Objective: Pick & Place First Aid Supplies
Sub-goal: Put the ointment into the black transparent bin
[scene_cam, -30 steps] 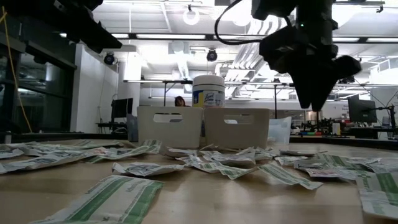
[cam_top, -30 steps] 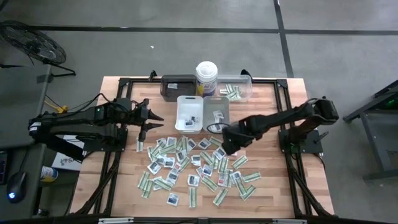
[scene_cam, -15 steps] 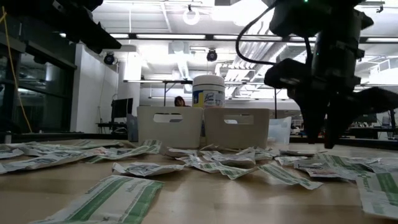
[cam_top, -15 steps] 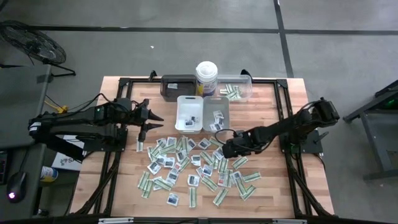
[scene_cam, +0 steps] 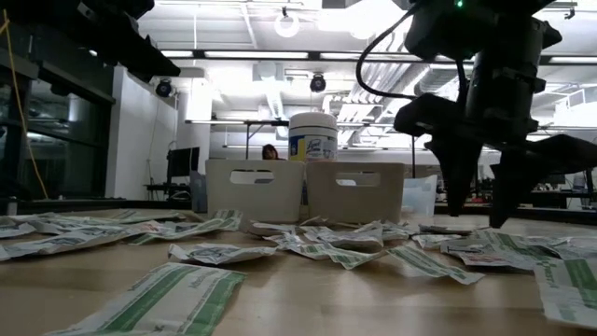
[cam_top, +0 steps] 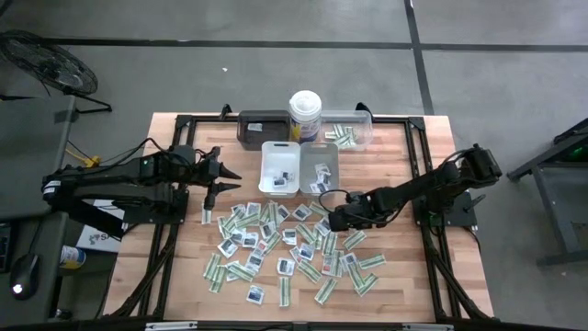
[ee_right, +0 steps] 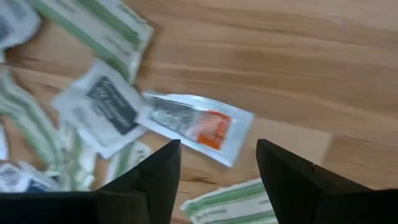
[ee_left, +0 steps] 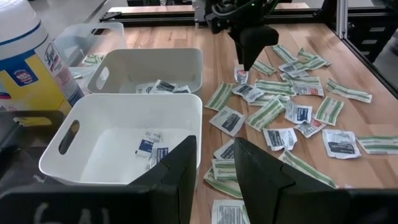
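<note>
Below right pincer (ee_right: 214, 163) — fingers apart — orange-marked sachet (ee_right: 196, 126), seen only by its wrist view.

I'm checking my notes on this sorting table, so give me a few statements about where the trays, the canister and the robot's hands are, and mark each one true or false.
1. The right hand is open above a packet with an orange patch. True.
2. The white canister lies tipped over among the packets. False: it stands upright behind the trays.
3. Both white trays hold a few packets. True.
4. The left hand is gripping a green strip. False: it waits off to the side, holding nothing.
5. The table is bare wood. False: loose packets are scattered across it.
</note>
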Robot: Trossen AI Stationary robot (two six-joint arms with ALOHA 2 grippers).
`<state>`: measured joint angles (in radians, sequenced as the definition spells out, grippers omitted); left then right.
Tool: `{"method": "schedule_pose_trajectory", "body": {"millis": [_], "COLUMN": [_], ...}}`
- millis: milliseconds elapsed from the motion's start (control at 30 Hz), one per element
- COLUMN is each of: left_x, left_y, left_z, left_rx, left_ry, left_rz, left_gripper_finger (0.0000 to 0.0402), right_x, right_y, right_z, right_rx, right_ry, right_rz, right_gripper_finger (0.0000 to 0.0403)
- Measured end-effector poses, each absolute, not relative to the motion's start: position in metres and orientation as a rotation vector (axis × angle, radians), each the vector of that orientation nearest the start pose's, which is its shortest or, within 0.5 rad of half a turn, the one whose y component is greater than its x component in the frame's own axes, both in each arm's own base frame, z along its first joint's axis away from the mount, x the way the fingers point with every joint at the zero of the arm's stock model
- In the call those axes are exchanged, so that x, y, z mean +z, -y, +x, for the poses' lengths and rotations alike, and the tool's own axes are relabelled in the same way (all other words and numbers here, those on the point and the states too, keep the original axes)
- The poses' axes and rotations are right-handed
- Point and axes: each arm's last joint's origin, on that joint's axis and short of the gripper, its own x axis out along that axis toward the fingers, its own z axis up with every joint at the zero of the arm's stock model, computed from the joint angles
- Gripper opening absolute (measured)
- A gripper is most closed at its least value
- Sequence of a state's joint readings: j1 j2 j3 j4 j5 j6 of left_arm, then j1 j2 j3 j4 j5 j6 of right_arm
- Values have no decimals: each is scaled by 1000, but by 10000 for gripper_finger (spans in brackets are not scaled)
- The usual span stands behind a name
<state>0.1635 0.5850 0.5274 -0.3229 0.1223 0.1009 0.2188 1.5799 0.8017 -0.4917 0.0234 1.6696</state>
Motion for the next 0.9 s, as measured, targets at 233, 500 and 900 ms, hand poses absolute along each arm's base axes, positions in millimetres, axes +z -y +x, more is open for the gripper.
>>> {"method": "schedule_pose_trajectory", "body": {"millis": [233, 500, 900], "left_x": [259, 259, 259], "left_y": [-19, -19, -19], "left_z": [136, 136, 136], "left_rx": [23, 23, 32], "left_ry": [-379, -379, -381], "left_rz": [43, 42, 52], "left_gripper_finger": [106, 106, 106], "right_x": [138, 131, 123], "right_y": [-57, -58, -68], "right_z": [263, 267, 263], "right_rx": [-953, -966, -1002], "right_ry": [-1034, -1028, -1076], "right_rz": [1277, 1287, 1234], "right_gripper_finger": [205, 201, 150]}}
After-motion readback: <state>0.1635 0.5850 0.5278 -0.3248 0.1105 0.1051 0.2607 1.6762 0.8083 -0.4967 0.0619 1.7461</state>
